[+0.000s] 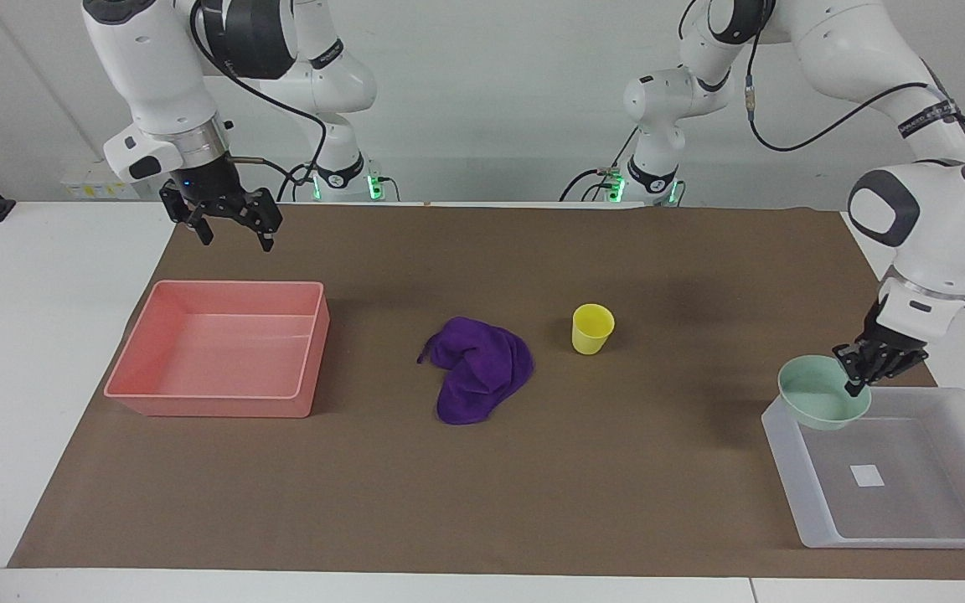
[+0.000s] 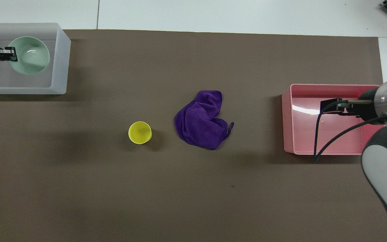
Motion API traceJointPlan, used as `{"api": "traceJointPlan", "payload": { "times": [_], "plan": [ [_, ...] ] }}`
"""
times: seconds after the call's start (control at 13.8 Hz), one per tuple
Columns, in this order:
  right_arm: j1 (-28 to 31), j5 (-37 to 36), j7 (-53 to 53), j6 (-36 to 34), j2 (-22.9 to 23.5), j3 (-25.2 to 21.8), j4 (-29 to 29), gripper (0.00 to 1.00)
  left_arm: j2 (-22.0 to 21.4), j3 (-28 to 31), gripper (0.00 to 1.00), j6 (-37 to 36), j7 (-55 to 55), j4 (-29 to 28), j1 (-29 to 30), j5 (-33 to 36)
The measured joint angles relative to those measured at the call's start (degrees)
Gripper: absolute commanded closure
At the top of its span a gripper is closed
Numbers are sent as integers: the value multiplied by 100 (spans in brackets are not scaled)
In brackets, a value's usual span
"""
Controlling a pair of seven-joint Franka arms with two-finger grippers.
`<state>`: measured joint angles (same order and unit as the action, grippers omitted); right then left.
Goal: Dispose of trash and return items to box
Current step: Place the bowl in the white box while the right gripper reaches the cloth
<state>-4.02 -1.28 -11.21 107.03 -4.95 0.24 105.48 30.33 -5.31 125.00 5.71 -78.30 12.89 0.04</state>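
Left pincer (image 1: 858,375) grips the mint bowl's (image 1: 823,404) rim, holding it over the translucent tray (image 1: 910,529). Right pincer (image 1: 231,228) – fingers apart – hangs above the pink bin (image 1: 214,402).

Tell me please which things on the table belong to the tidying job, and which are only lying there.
Belonging to the job:
- mint-green bowl, held by the left gripper over the translucent box
- yellow cup, on the mat
- purple cloth, beside the cup
- pink bin

Only lying there:
- brown mat

The right gripper moves, open, above the mat.
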Motion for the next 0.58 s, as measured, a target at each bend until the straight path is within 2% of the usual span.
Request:
{"api": "traceJointPlan", "payload": {
  "times": [0.14, 0.29, 0.58],
  "plan": [
    [-327, 0, -411, 420, 139, 6, 111, 0, 577, 14, 100, -5, 1, 582, 65, 0],
    [-613, 6, -730, 825, 374, 11, 141, 0, 991, 13, 100, 37, 1, 892, 116, 0],
    [-1108, 346, -1053, 1696, 981, 17, 164, 0, 1193, 11, 100, 114, 1, 987, 249, 0]
  ]
}}
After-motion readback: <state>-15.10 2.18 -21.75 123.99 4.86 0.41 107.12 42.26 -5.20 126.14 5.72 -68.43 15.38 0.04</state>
